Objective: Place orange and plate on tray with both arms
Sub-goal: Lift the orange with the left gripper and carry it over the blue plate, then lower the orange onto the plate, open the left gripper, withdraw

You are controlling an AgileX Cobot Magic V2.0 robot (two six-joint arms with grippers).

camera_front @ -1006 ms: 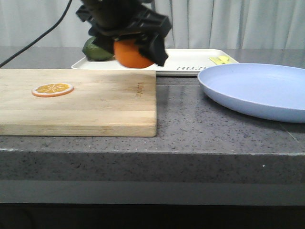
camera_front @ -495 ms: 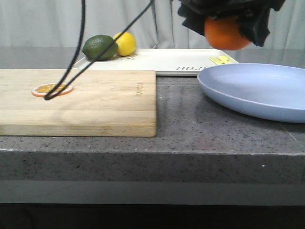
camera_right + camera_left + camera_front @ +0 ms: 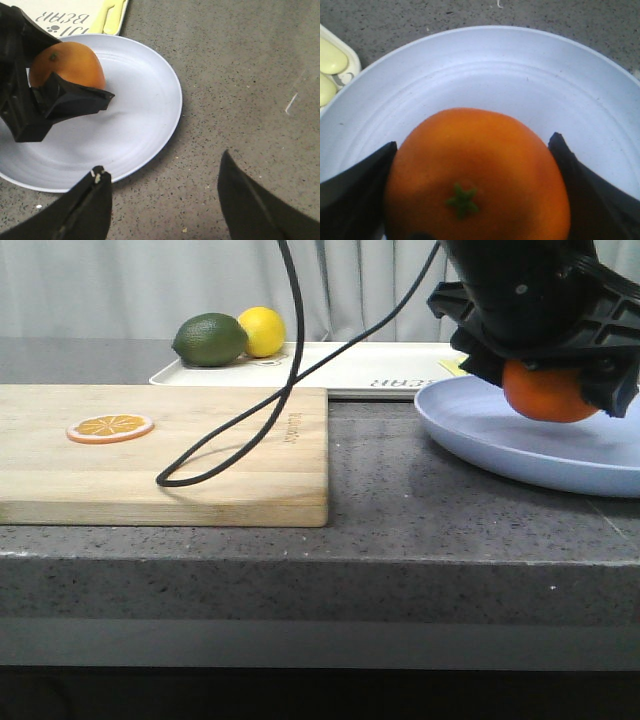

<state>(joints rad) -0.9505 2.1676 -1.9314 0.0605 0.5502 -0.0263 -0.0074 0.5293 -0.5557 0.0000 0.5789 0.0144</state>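
Orange peel, firm and faintly dimpled, fills the left wrist view: the orange (image 3: 475, 175) sits clamped between the two black fingers (image 3: 355, 185) of the left gripper (image 3: 545, 375), stem star facing the camera. In the front view it hangs just over the inner floor of the plate (image 3: 500, 435); whether it touches the plate I cannot tell. The fruit looks solid and moderately heavy for its size, round enough to roll once let go, so it wants releasing low and square on the flat middle of the plate instead of on the sloping wall. The hold across its widest part looks sound.

The plate, pale lavender-blue and matte like plastic, is probably light and stiff, with a thin, shallow rim. It rests on the grey speckled desk (image 3: 240, 75) beside the white tray (image 3: 380, 368), not on it. A pinch on the rim edge nearest the right arm seems the only place to take it; with fruit aboard it may tip or slide, so a level lift matters.

The right gripper (image 3: 165, 197) hovers over bare desk just off the plate's edge, its fingers spread wide and holding nothing.

Elsewhere an avocado (image 3: 210, 339) and a lemon (image 3: 262, 330) rest on the tray's far end, and an orange slice (image 3: 110, 426) lies on the wooden cutting board (image 3: 240, 480).
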